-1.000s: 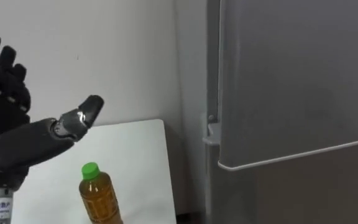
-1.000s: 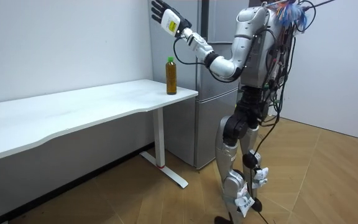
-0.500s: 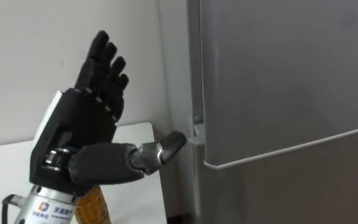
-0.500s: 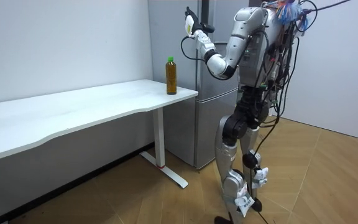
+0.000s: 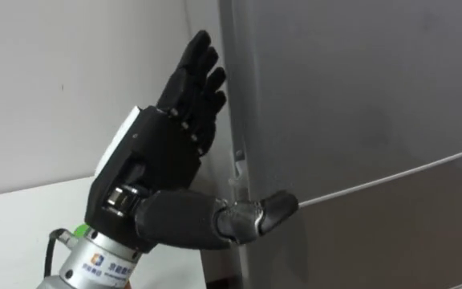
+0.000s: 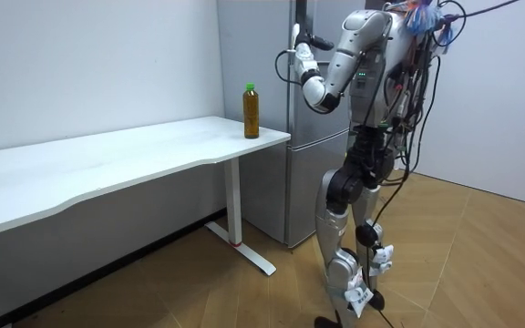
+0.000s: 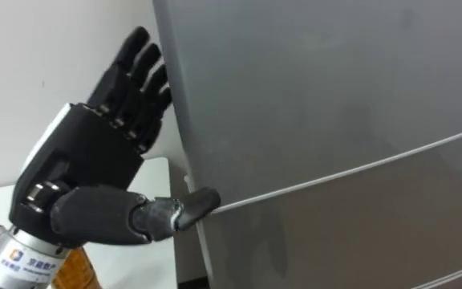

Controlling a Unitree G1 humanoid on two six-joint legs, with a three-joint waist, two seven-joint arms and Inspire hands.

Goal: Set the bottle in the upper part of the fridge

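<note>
I have the left hand (image 5: 155, 168) raised at the left edge of the fridge (image 6: 306, 182). Its fingers are straight and spread, holding nothing, and reach up along the side of the upper door (image 5: 359, 88), with the thumb lying across the door's front near its bottom seam. I can't tell whether the fingertips have hooked the edge. The door is shut. The bottle (image 6: 251, 111) stands upright on the table (image 6: 108, 159), at the end nearest the fridge, untouched. By my reckoning almost everything is left: open the door, fetch the bottle, place it inside.
</note>
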